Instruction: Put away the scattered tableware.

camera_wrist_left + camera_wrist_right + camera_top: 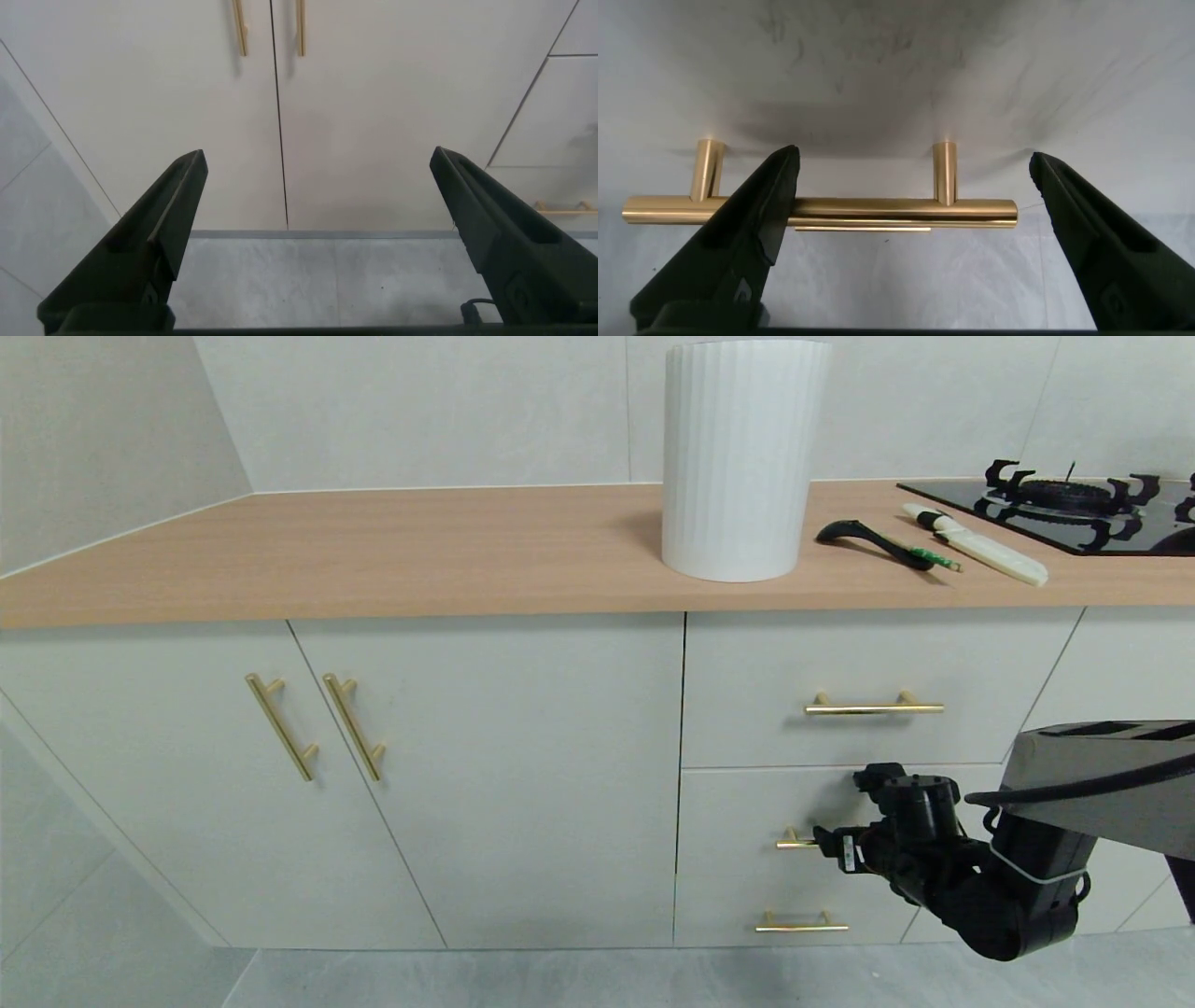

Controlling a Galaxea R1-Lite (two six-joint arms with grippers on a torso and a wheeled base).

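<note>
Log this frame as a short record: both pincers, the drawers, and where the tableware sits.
Right pincer: open, at the middle drawer handle, not closed on it
Left pincer: open, low, facing the cabinet doors
Drawers: all shut
Tableware: black spoon and white knife lying on the counter, beside the white ribbed container

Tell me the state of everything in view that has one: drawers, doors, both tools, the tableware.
Top drawer: shut.
Second drawer: shut.
Cabinet doors: shut.
Right tool: open at the second drawer's handle, not gripping.
Left tool: open, empty.
White container: upright on counter.
Black ladle: lying on counter.
White knife: lying on counter.
</note>
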